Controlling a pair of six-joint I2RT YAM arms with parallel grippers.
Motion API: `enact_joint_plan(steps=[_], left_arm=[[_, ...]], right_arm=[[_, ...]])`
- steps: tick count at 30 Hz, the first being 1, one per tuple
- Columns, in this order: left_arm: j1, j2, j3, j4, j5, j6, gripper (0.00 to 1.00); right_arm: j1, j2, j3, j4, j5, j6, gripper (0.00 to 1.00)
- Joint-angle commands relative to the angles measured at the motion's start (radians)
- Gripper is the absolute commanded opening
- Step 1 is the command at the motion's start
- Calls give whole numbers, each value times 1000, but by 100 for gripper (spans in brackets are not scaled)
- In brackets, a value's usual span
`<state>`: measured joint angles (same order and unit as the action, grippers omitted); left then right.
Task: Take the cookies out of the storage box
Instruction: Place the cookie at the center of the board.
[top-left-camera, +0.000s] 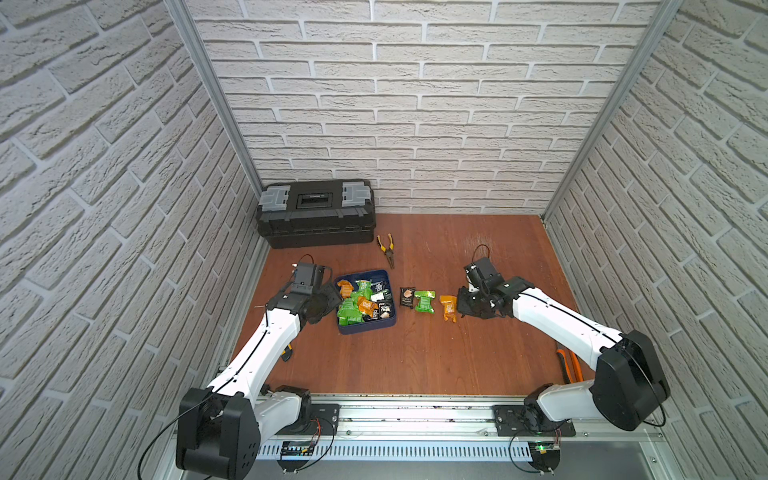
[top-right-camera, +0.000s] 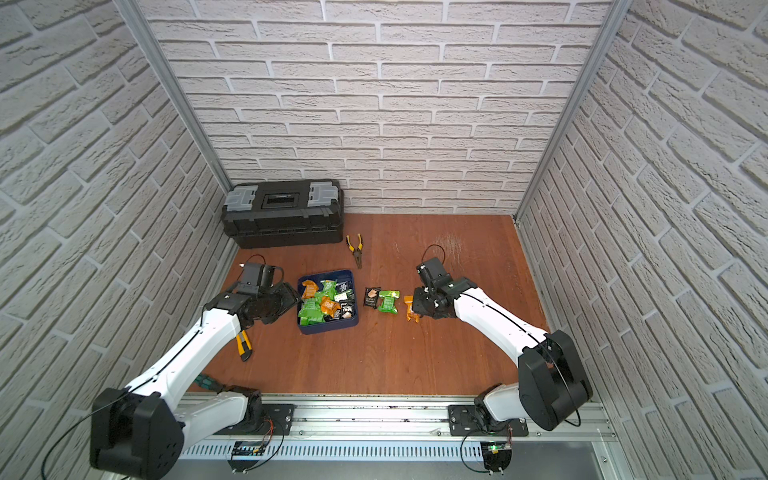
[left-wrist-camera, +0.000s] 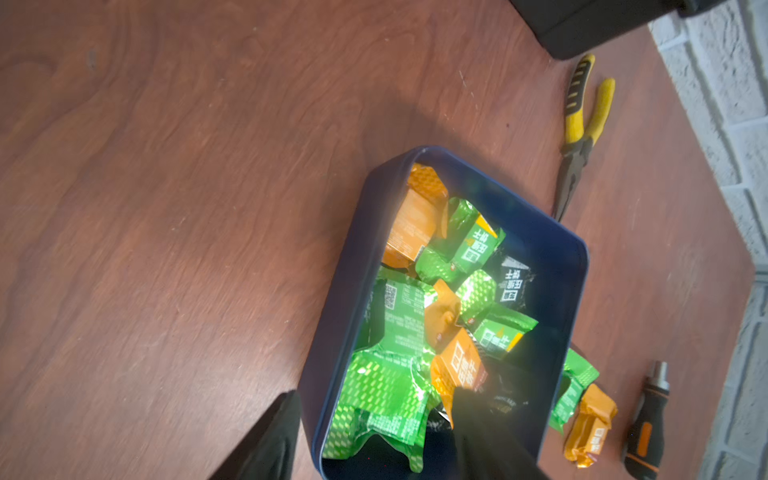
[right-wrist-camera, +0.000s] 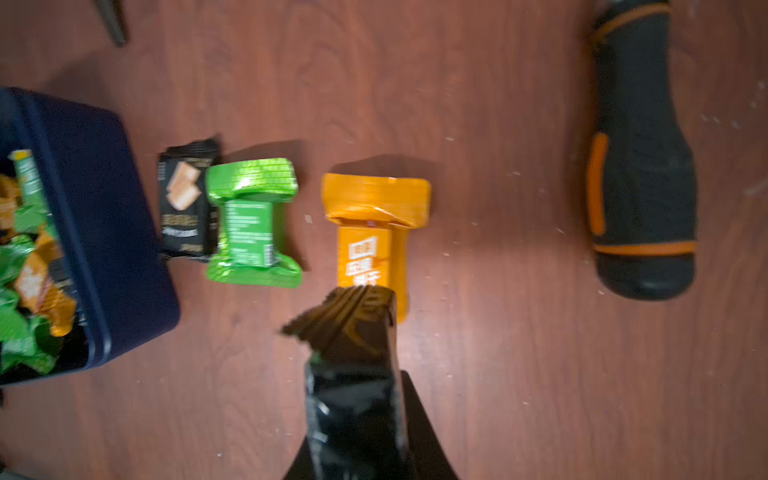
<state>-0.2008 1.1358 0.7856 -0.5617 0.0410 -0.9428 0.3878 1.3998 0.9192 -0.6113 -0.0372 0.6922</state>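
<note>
**Ana:** From above, where is the storage box (top-left-camera: 368, 329)?

**Ben:** It is on the wooden table (top-left-camera: 415, 357), left of middle in both top views, heaped with cookies (top-left-camera: 353, 309) in green, orange and black. Three more lie in a row on the table to its right: a flat black packet (top-left-camera: 407, 298), a green packet (top-left-camera: 424, 301) and an orange packet (top-left-camera: 449, 308).

**Ana:** And the arms?

**Ben:** The left gripper (top-left-camera: 330, 297) sits at the box's left wall. The right gripper (top-left-camera: 468, 305) is just beside the orange packet. From up here I cannot tell how the jaws stand.

**Ana:** The left wrist view?

**Ben:** The left gripper (left-wrist-camera: 374, 392) is released, its jaws wide apart and straddling the box's wall. One finger (left-wrist-camera: 266, 440) is outside and the other is over the packets inside, grasping nothing. Yellow pliers (left-wrist-camera: 582, 124) lie beyond the box.

**Ana:** The right wrist view?

**Ben:** The right gripper (right-wrist-camera: 361, 419) is clenched on a crumpled dark packet (right-wrist-camera: 345, 328), whose free end overlaps the orange packet's near end in this view. The flat black packet lies just beside the box wall, touching the green packet. A screwdriver (right-wrist-camera: 644, 166) lies well apart on the far side.
</note>
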Motion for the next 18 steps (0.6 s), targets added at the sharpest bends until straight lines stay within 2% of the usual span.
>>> enact_joint_plan(steps=[1, 5, 14, 16, 18], left_arm=[[-10, 15, 24, -29, -29, 28, 64], [-10, 17, 15, -22, -22, 30, 64], [-2, -17, -33, -8, 17, 23, 64], [-2, -16, -34, 0, 25, 23, 64], [-1, -11, -34, 9, 32, 19, 64]], right_arm=[[-79, 6, -51, 87, -119, 0, 4], [-137, 101, -36, 119, -226, -57, 4], [-181, 242, -5, 204, -315, -72, 6], [-181, 252, -3, 202, -309, -77, 11], [-182, 250, 1, 176, -280, -93, 23]])
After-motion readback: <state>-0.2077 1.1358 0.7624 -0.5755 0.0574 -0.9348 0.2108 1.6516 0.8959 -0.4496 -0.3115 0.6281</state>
